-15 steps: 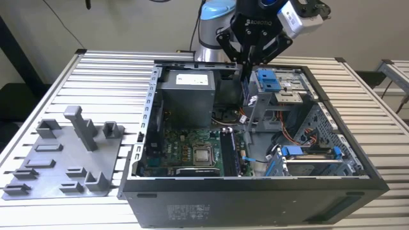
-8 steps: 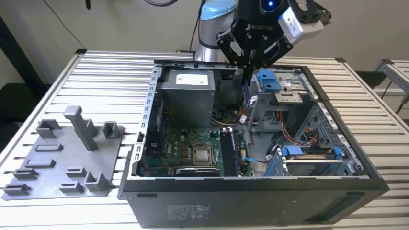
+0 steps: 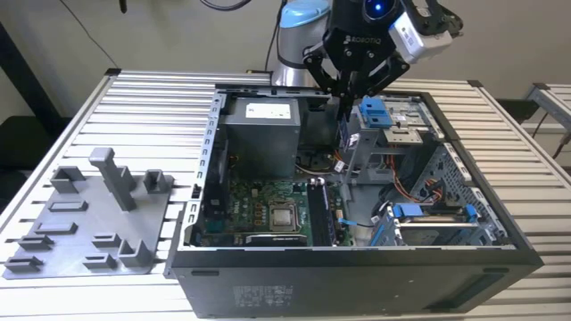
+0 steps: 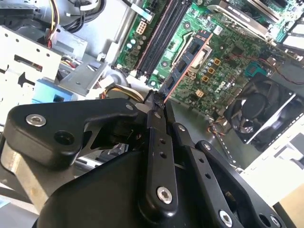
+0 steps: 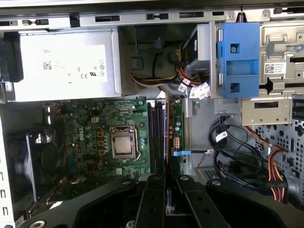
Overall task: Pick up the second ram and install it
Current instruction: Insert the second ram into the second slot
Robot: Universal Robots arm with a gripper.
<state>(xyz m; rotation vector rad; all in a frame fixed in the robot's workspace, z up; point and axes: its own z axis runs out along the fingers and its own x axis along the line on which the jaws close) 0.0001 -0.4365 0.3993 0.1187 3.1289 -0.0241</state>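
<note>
Tally: one gripper (image 3: 346,97), one ram stick (image 4: 187,56) pinched in it. One open computer case (image 3: 357,259) holding one green motherboard (image 3: 241,212), one square silver chip (image 5: 123,144), one power supply (image 5: 66,66) and one black fan (image 4: 259,111). One grey tray (image 3: 80,235) alongside. Memory slots: number unclear.

The second ram (image 4: 187,59) has its gripped end hidden inside the pincer (image 4: 156,99) in the second wrist view
</note>
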